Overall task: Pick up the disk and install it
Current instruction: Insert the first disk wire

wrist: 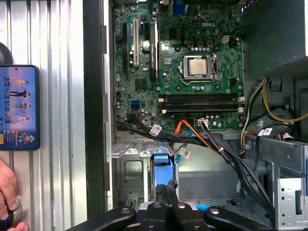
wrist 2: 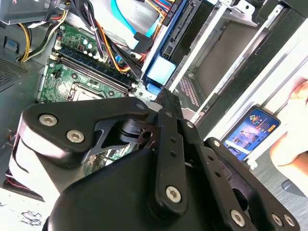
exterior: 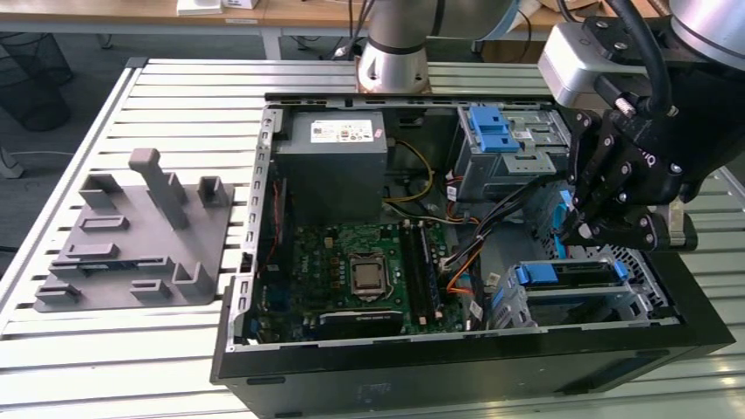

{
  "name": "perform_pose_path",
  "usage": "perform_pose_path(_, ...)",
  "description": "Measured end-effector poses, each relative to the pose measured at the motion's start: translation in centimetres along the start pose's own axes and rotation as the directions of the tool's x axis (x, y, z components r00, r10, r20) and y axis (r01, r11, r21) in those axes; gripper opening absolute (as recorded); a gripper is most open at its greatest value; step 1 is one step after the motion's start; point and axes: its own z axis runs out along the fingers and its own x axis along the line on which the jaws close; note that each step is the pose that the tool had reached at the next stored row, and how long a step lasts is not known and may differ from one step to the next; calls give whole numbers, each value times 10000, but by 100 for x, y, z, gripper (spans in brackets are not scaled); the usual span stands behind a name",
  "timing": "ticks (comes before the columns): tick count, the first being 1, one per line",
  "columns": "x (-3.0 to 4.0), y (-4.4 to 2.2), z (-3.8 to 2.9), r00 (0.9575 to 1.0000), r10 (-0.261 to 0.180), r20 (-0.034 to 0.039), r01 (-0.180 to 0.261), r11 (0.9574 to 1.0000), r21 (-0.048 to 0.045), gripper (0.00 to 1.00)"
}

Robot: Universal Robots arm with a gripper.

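Inside case bay, disk (wrist: 161,163) on edge, at gripper (wrist: 168,186) tip.

Your exterior view looks steeply down on the open black computer case (exterior: 466,371) from the slatted metal table's (exterior: 105,367) edge opposite the arm's silver base (exterior: 393,61). Both wrist views ride close behind the black gripper (exterior: 585,229), facing into the case. They share the green motherboard (wrist 2: 82,72) (wrist: 168,48).
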Motion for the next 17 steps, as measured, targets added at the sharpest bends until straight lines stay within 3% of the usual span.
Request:
perform_pose_path(5,0,-7,2,10000,1,3,-1,10000,0,11)
perform_pose_path(12,-6,-146,8,10000,0,2,0,10000,0,11)
perform_pose_path(17,-8,-196,18,10000,1,-1,-1,10000,0,11)
